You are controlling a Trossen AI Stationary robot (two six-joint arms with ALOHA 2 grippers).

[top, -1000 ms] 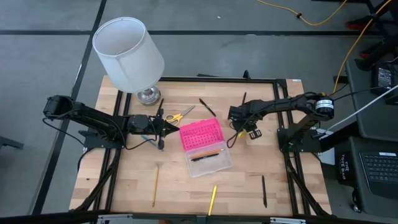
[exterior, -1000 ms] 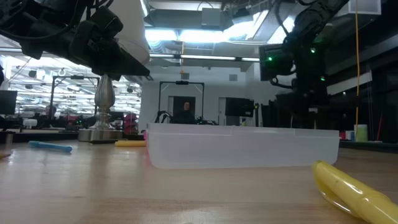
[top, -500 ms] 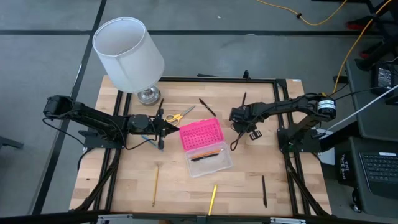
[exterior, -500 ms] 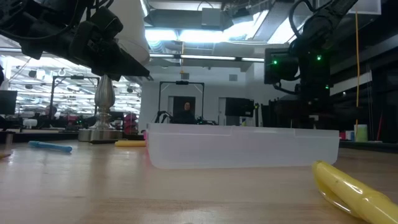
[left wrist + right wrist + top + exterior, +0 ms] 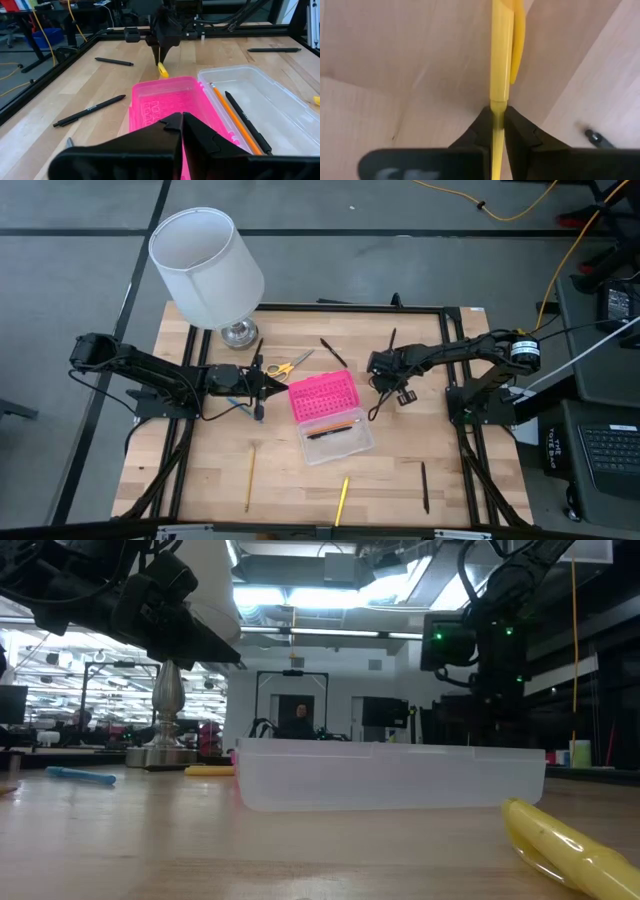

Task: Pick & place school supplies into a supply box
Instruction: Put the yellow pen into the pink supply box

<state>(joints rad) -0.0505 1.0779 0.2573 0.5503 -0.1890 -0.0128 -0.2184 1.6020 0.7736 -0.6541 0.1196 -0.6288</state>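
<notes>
- Left arm: I see it stretched low across the table, left gripper (image 5: 278, 386) hovering just beside the supply box (image 5: 330, 418), its fingers (image 5: 165, 131) pressed together, holding nothing.
- Right arm: I see it reaching in, wrist bent down, right gripper (image 5: 498, 121) pinching a yellow pen (image 5: 501, 55) on the wood beside the box.

One camera looks straight down on the whole table (image 5: 200, 480). Another sits low at its surface, facing the room. Both wrist cameras ride close; all but the right wrist's share the box (image 5: 335, 420).
</notes>
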